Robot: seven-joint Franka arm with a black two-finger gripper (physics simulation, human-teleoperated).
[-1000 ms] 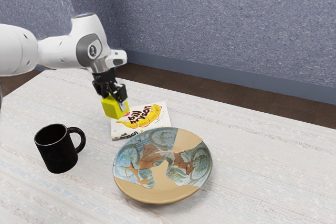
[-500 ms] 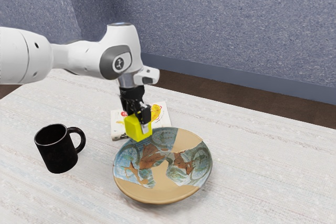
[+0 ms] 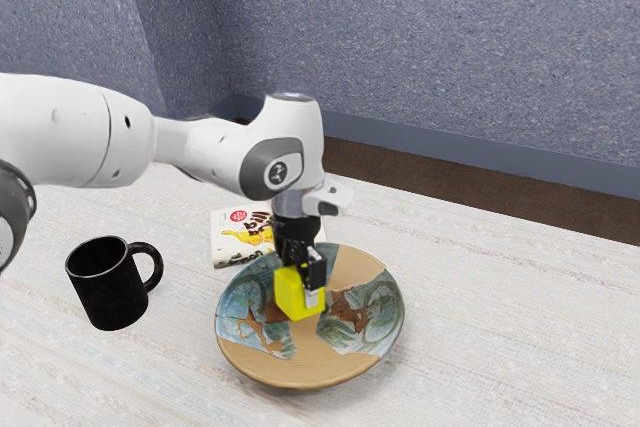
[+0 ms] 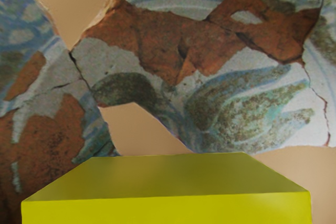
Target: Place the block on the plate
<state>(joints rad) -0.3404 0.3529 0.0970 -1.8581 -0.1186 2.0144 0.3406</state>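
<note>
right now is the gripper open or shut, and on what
Gripper: closed, holding the yellow block over the plate.

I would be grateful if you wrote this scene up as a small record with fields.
block: yellow, held over the plate
block touching plate: cannot tell
gripper: shut on the block
plate: patterned, with plain tan patches
mug: black, upright, handle toward the exterior view's right
book: lying flat, partly hidden by the gripper
</note>
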